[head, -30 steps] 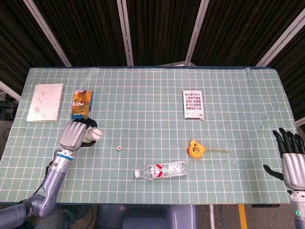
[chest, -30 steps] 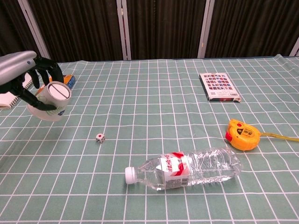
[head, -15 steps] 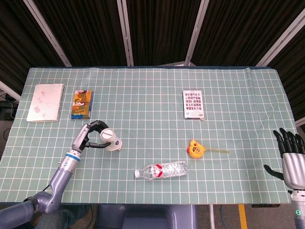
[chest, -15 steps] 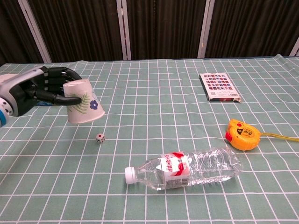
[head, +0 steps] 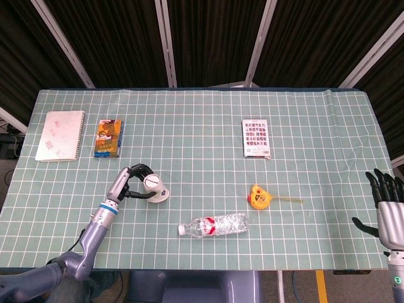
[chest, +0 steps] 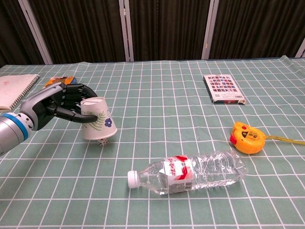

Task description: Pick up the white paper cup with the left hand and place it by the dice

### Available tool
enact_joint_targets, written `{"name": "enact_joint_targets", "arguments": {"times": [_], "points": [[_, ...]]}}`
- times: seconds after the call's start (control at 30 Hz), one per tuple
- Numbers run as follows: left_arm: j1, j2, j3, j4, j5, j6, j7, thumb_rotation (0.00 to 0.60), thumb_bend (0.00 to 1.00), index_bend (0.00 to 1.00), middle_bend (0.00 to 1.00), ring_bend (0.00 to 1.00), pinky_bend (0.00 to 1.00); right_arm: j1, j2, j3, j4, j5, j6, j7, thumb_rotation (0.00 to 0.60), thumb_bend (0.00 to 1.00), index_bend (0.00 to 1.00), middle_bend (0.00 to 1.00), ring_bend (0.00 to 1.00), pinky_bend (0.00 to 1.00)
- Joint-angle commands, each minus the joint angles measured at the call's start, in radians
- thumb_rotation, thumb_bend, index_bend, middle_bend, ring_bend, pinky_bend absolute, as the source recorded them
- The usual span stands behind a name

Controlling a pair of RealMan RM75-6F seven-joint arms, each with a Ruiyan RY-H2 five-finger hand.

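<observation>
The white paper cup (chest: 97,125) with a blue flower print is upside down, its base on top, and my left hand (chest: 62,106) grips it from the left with fingers curled around its wall. In the head view the cup (head: 154,188) and left hand (head: 129,183) are left of the table's middle. The small white dice (chest: 100,142) peeks out right at the cup's lower rim; the head view hides it behind the cup. I cannot tell whether the cup touches the table. My right hand (head: 388,211) hovers over the table's front right corner, fingers spread, holding nothing.
A clear water bottle (chest: 190,171) lies on its side near the front. An orange tape measure (chest: 247,137) is to the right, a card box (chest: 223,88) at the back right. A colourful small box (head: 108,138) and a notebook (head: 60,135) lie at the back left.
My left hand has carried the cup to the right and lower, keeping it base-up, until it sits right over the dice. The right hand has barely moved.
</observation>
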State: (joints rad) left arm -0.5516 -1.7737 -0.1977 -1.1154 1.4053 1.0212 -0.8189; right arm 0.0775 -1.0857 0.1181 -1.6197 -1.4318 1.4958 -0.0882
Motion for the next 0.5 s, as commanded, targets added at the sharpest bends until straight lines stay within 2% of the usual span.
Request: {"name": "enact_joint_targets", "arguments": {"times": [0.03,0.2,0.3,0.37,0.4,0.5], "points": [[-0.006,-0.015,0.005,0.026,-0.006,-0.006,-0.002,0.600,0.00,0.46,0.42,0.40,0.44,0.001,-0.001,-0.001,0.000,0.000,-0.001,-0.002,0.600,0.00,0.00,0.00,0.00,0.00],[-0.017,-0.026,0.025,0.061,0.012,-0.016,-0.014,0.600,0.00,0.42,0.38,0.36,0.40,0.002,-0.004,-0.001,0.001,0.002,-0.003,-0.007,0.600,0.00,0.00,0.00,0.00,0.00],[-0.029,-0.011,0.054,0.064,0.044,-0.034,-0.052,0.600,0.00,0.22,0.21,0.17,0.25,0.002,-0.005,0.000,0.000,0.003,-0.003,-0.009,0.600,0.00,0.00,0.00,0.00,0.00],[-0.031,-0.004,0.065,0.065,0.058,-0.033,-0.066,0.600,0.00,0.05,0.06,0.03,0.12,0.002,-0.005,0.000,-0.001,0.002,-0.001,-0.010,0.600,0.00,0.00,0.00,0.00,0.00],[-0.031,-0.001,0.069,0.065,0.064,-0.026,-0.072,0.600,0.00,0.01,0.01,0.00,0.06,0.002,-0.005,-0.001,-0.001,0.001,0.000,-0.010,0.600,0.00,0.00,0.00,0.00,0.00],[-0.019,0.017,0.079,0.051,0.091,0.027,-0.074,0.600,0.00,0.00,0.00,0.00,0.00,0.000,-0.003,-0.003,-0.004,-0.005,0.004,-0.008,0.600,0.00,0.00,0.00,0.00,0.00]]}}
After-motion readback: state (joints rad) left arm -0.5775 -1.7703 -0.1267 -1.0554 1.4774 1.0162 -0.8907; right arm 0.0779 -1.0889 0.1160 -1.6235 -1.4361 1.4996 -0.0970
